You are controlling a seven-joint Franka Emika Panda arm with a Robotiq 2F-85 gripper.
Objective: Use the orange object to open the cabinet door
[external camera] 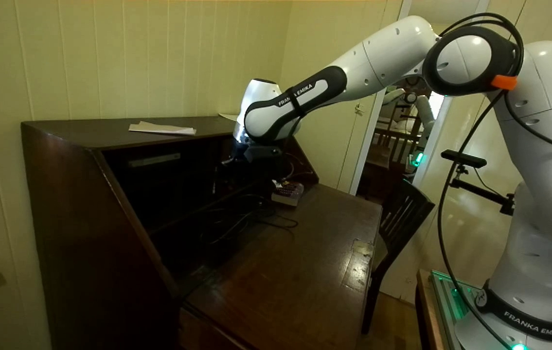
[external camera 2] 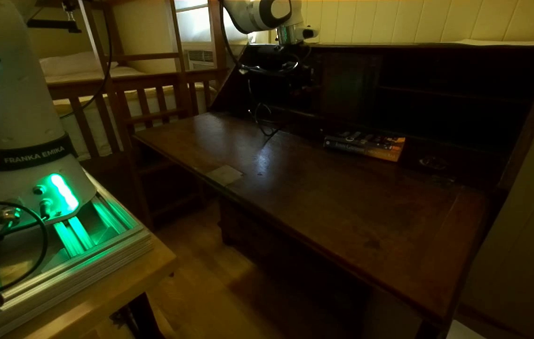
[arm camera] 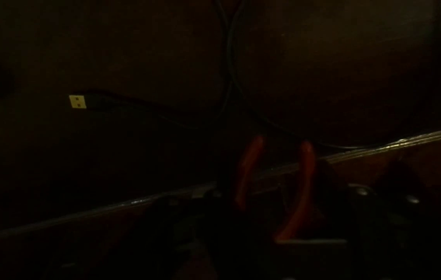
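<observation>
The wrist view is very dark: the gripper (arm camera: 274, 171) enters from the bottom edge with its fingers partway apart, and the orange object (arm camera: 306, 179), visible as two curved handles, is held between them; the contact faces are too dark to inspect. Behind the handles, a bright wood edge (arm camera: 410, 142) runs diagonally across the view, and a black cable (arm camera: 230, 66) with a USB plug (arm camera: 77, 101) lies on the dark surface past it. The arm (external camera: 382, 53) extends over the folded-down writing flap (external camera: 295, 257) of the desk (external camera: 91, 233), ending at the inner compartments (external camera 2: 455, 94). A book (external camera 2: 365, 145) lies flat toward the rear of the desk surface in both exterior views. The cabinet door (external camera 2: 346, 89) stands upright among the compartments, just beside the gripper as seen in an exterior view; whether the two touch, and whether the door is ajar, cannot be determined. White paper (external camera: 161, 128) rests on the desk top (external camera: 81, 131), before a panelled wall (external camera: 183, 58).
</observation>
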